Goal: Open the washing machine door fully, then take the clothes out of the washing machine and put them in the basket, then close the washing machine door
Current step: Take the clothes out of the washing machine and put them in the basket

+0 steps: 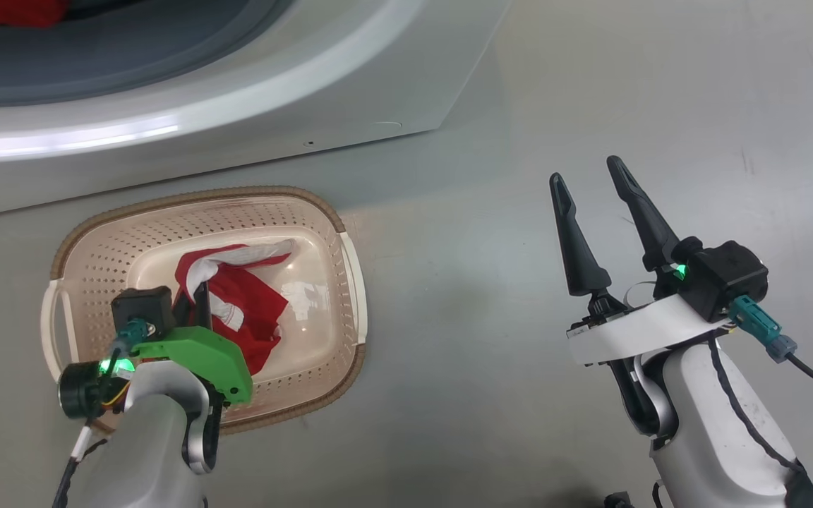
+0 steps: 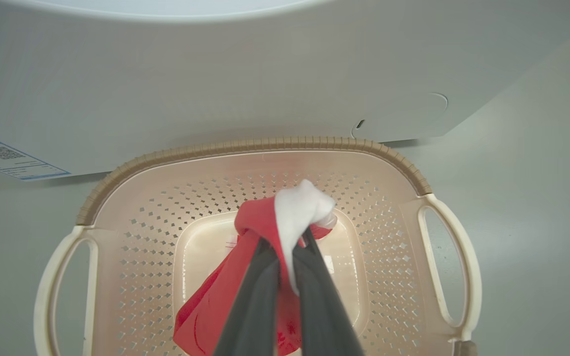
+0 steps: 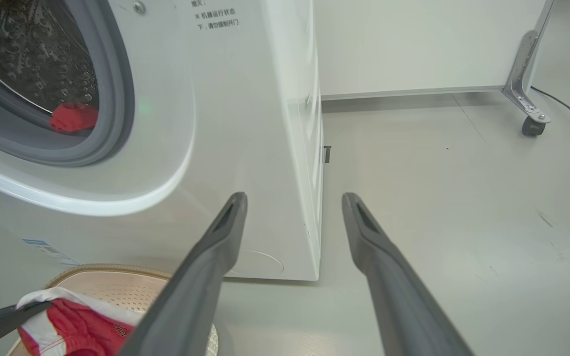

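The left gripper (image 2: 290, 241) points down into the basket (image 1: 202, 200), its jaws clamped together on a red and white garment (image 2: 258, 217). A white fold of the cloth bunches over the fingertips, and the red part hangs below them inside the basket walls, over the bottom. Whether the cloth rests on the bottom, I cannot tell.

The basket stands on the floor (image 1: 590, 106), just in front of the washing machine (image 3: 245, 123) and below its round opening. A blue label (image 2: 13, 158) sits low on the machine's front, beside the basket's far rim.

Inside the machine, a second red garment (image 3: 73, 117) lies at the lower edge of the steel drum (image 3: 27, 44), just behind the grey rubber seal (image 3: 119, 99).

The right gripper (image 1: 586, 171) hangs above bare floor, well apart from the basket and off the machine's right corner. Its jaws stand wide apart with nothing between them.
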Controlling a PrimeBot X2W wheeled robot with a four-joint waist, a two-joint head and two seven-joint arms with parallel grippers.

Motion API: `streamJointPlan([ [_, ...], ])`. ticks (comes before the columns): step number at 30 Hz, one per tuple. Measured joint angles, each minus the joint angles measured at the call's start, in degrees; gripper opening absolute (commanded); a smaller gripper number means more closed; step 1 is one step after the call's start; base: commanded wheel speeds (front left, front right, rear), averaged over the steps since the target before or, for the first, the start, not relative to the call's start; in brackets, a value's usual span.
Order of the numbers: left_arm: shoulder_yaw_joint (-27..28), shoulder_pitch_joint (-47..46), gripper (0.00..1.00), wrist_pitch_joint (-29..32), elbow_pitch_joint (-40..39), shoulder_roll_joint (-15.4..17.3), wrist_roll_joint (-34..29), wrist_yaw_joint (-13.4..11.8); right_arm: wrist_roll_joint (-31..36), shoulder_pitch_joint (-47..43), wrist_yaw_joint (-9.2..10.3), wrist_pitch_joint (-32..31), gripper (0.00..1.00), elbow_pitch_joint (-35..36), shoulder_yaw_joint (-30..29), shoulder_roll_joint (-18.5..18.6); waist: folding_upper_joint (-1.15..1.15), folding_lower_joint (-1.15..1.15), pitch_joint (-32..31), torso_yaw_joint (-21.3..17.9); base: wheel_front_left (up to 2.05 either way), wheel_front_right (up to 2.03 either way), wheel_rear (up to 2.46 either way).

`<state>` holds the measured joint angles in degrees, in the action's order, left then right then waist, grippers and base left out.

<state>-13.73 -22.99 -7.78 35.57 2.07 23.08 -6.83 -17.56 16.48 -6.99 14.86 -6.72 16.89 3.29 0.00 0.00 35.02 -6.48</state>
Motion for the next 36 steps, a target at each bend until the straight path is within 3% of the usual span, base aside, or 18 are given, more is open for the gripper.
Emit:
streamJointPlan([
  [4, -0.73, -2.04, 0.00, 0.75, 3.32, -0.05, 1.23, 0.00, -0.07, 0.58, 0.00, 0.00, 1.00, -0.05, -0.20, -0.02, 0.00, 0.00, 0.77, -0.68, 0.00, 0.00, 0.00],
  [6, -0.93, -2.64, 0.36, 1.36, 4.78, -0.08, 1.77, 0.00, -0.08, 0.69, 0.00, 0.00, 1.00, -0.07, -0.11, -0.03, 0.00, 0.00, 0.97, -0.91, 0.00, 0.00, 0.00],
  [7, -0.96, -2.96, 0.47, 1.77, 5.45, -0.09, 2.40, 0.00, -0.09, 0.69, 0.00, 0.00, 1.00, -0.11, -0.08, -0.03, 0.00, 0.00, 1.03, -1.02, 0.00, 0.00, 0.00],
  [8, -0.94, -3.28, 0.70, 1.76, 6.17, -0.10, 2.77, 0.00, -0.11, 0.69, 0.00, 0.00, 1.00, -0.12, -0.07, -0.04, 0.00, 0.00, 1.07, -1.13, 0.00, 0.00, 0.00],
  [9, -0.88, -3.58, 1.00, 1.76, 6.81, -0.10, 2.98, 0.00, -0.22, 0.69, 0.00, 0.00, 1.00, -0.14, -0.07, -0.04, 0.00, 0.00, 1.10, -1.22, 0.00, 0.00, 0.00],
  [23, -2.72, -6.02, 1.00, -2.01, 11.79, -0.15, 3.98, 0.00, -0.49, 0.75, 0.00, 0.00, 1.00, -1.27, -0.32, -0.08, 0.00, 0.00, -0.99, -1.16, 0.00, 0.00, 0.00],
  [36, -4.87, -6.49, 1.00, -6.00, 8.84, -0.19, 3.97, 0.00, -0.48, 0.41, 0.00, 0.00, 1.00, -2.63, -0.83, -0.08, 0.00, 0.00, -5.51, -0.01, 0.00, 0.00, 0.00],
])
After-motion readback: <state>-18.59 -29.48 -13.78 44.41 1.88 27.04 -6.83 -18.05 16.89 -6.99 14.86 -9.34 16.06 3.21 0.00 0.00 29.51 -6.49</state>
